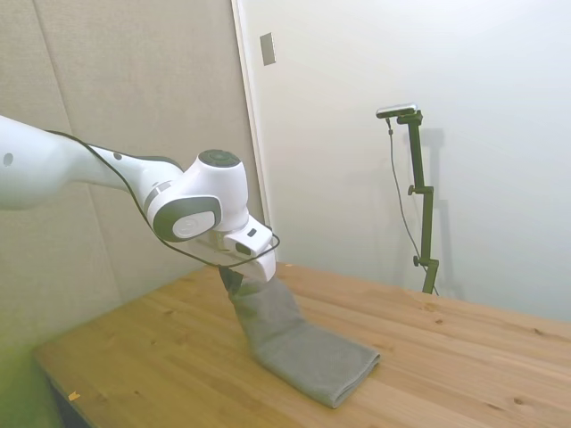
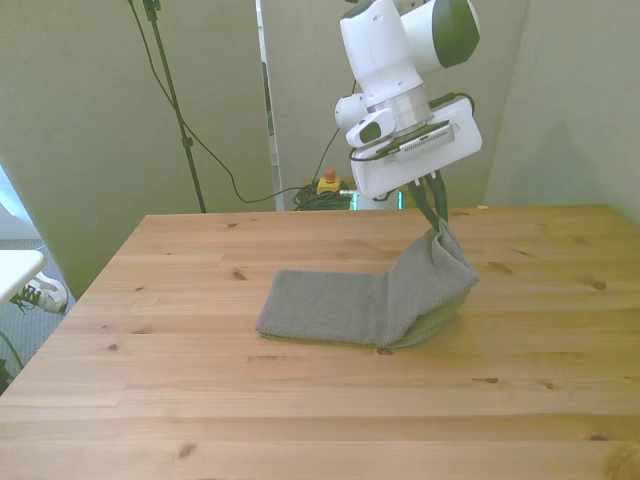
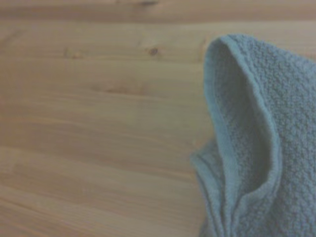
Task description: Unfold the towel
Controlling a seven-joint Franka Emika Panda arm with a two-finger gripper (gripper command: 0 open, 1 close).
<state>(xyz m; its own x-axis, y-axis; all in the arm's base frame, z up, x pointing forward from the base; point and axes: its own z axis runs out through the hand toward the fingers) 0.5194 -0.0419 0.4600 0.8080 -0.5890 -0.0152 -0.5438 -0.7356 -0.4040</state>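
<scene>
Towel (image 2: 370, 300) corner hangs pinched in the tool (image 2: 434, 212), arm tilted above; the rest trails below onto the table (image 2: 200, 400).

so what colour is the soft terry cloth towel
Plain grey terry towel, no pattern; the wrist view shows its weave best.

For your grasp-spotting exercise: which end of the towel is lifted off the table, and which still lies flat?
The towel end on the front view's right is lifted, pinched in the tool. The end on that view's left lies flat on the table.
</scene>
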